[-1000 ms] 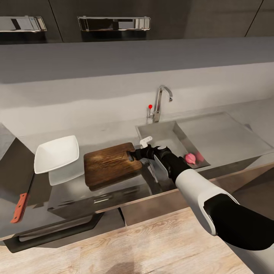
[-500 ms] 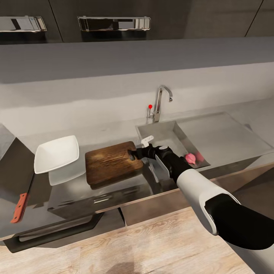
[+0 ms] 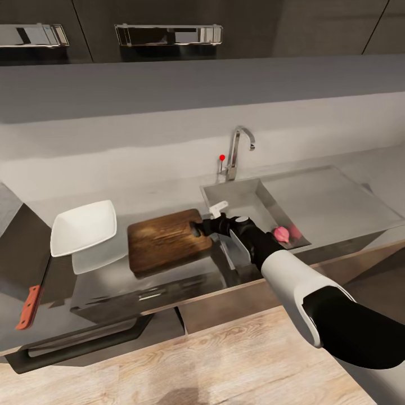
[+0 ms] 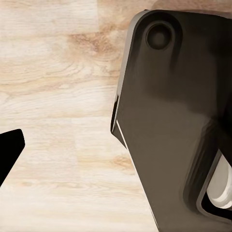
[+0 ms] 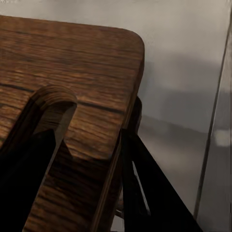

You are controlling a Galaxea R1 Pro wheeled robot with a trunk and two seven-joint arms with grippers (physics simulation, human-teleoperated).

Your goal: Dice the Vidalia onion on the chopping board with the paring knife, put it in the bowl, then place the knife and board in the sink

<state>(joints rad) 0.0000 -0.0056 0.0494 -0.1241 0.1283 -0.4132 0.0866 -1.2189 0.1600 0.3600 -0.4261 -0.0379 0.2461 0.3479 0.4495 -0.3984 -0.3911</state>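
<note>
A: What differs from a second ago?

B: The chopping board [image 3: 169, 241] sits a little further right on the countertop [image 3: 112, 281]; its left edge has moved away from the bowl [image 3: 84, 226] and its right end lies closer to the sink [image 3: 242, 194]. The right gripper [image 3: 198, 227] has drawn back to the right with it. The camera has not shifted; the tap [image 3: 239, 149] stands where it did.

A: How does that gripper hold?

B: It pinches the board's right short end. In the right wrist view the board [image 5: 72, 96] lies between the two dark fingers [image 5: 145, 183], one over its slot hole and one against the edge below.

A: And the left gripper?

B: Hard to read. The left wrist view gives a black tip [image 4: 9, 150] over pale wooden floor [image 4: 58, 96] and a big dark part of the robot's body [image 4: 174, 121]. I cannot tell whether it is spread or closed.

A: Where is the onion?

B: The Vidalia onion [image 3: 281, 234] rests in the sink's near right corner, partly behind the right forearm.

A: The knife?

B: The paring knife [image 3: 32, 292] lies at the far left, orange-red handle nearest. Its thin dark blade blends into the dark glossy surface, and what exactly it lies on is unclear.
</note>
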